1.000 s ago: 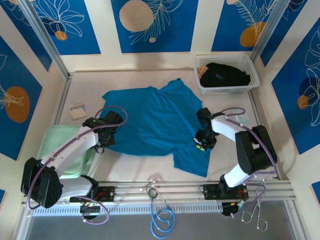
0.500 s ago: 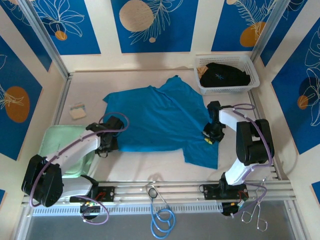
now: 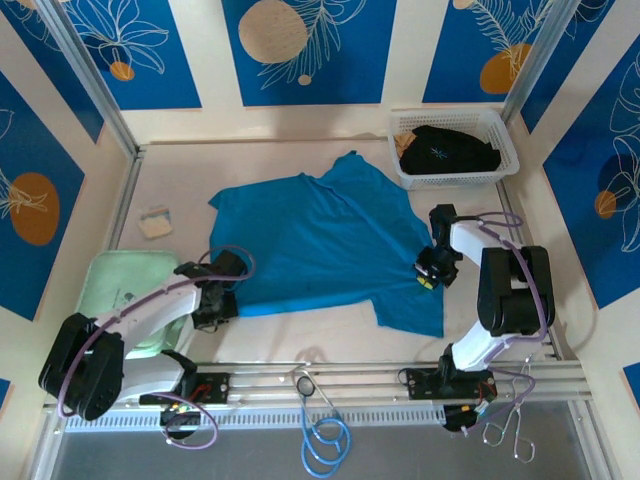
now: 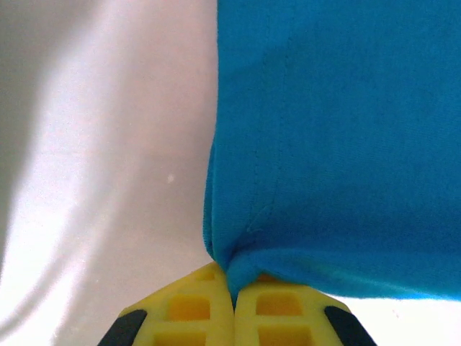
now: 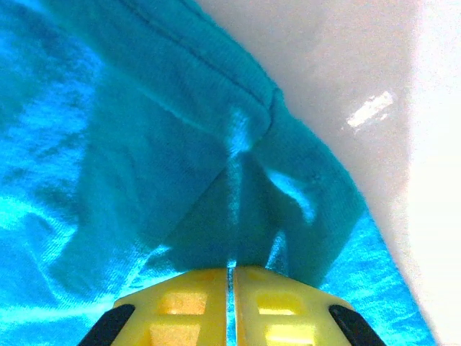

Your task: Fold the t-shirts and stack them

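Note:
The teal-blue t-shirt point(image 3: 320, 240) lies spread across the middle of the table, rumpled at its near right corner. My left gripper point(image 3: 222, 300) is shut on its near left corner, where cloth point(image 4: 317, 144) bunches between the yellow fingers point(image 4: 189, 313). My right gripper point(image 3: 430, 276) is shut on the shirt's right edge, and a pinched fold point(image 5: 245, 187) rises from its yellow fingers point(image 5: 284, 310). The black t-shirt point(image 3: 448, 150), with a small pale mark, sits bundled in the white mesh basket point(image 3: 505, 160) at the back right.
A pale green pad point(image 3: 125, 285) lies at the left under my left arm. A small tan object point(image 3: 155, 222) rests near the left wall. Metal rails and a blue cable coil point(image 3: 322, 445) run along the near edge.
Both grippers have moved, the left toward the near edge, the right to the right. The teal-blue shirt has stretched wider and flatter between them.

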Controlling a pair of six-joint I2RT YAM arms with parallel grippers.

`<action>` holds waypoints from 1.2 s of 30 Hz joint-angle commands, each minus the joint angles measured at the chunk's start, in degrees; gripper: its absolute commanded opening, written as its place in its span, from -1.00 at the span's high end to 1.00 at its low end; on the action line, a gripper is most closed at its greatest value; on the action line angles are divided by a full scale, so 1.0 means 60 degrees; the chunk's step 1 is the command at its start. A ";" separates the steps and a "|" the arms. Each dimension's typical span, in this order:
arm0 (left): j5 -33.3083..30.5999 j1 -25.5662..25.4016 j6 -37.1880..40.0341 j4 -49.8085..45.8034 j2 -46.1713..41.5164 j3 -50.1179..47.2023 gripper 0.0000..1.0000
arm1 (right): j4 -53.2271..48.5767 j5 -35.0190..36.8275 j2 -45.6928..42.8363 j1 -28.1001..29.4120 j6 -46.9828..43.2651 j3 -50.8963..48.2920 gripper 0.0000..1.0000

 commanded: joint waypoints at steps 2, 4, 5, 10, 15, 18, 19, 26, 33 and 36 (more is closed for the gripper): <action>0.0446 -0.0446 -0.0673 -0.0775 -0.0743 0.0089 0.94 | -0.0323 0.0218 -0.0231 -0.0104 -0.0539 -0.0256 0.75; 0.0521 -0.0526 -0.0752 -0.1199 -0.1199 0.0298 0.83 | -0.0371 -0.0082 -0.0525 -0.0041 -0.0858 -0.0163 0.74; 0.0550 -0.0541 -0.0760 -0.1436 -0.1481 0.0472 0.73 | -0.0423 -0.0237 -0.0778 0.0043 -0.1026 -0.0119 0.73; 0.0681 -0.0538 -0.0349 -0.2185 -0.2208 0.1849 -0.08 | -0.0724 -0.0747 -0.2140 0.0786 -0.1734 0.0318 0.64; 0.0138 -0.0527 0.0631 -0.2345 -0.1283 0.3630 -0.46 | -0.0709 -0.1253 -0.2773 0.1845 -0.2487 0.1347 0.41; -0.0486 -0.0419 0.1350 -0.2012 -0.0094 0.4599 -0.54 | -0.0360 -0.1585 -0.2256 0.2183 -0.2889 0.2203 0.32; -0.0628 -0.0295 0.1609 -0.1721 0.0400 0.4888 -0.55 | -0.0247 -0.1582 -0.1890 0.2248 -0.3033 0.2624 0.29; -0.0080 0.1141 0.2163 0.0516 0.4411 0.7164 -0.35 | -0.0065 -0.1502 0.2182 0.2492 -0.3952 0.6431 0.31; 0.0330 0.1587 0.1884 0.1279 0.7976 0.9556 -0.25 | -0.1812 -0.0458 0.6393 0.2716 -0.3885 1.0638 0.53; 0.0154 0.1637 0.1905 0.0985 0.9193 1.0496 -0.22 | -0.2400 -0.0069 0.7387 0.2566 -0.3334 1.1685 0.64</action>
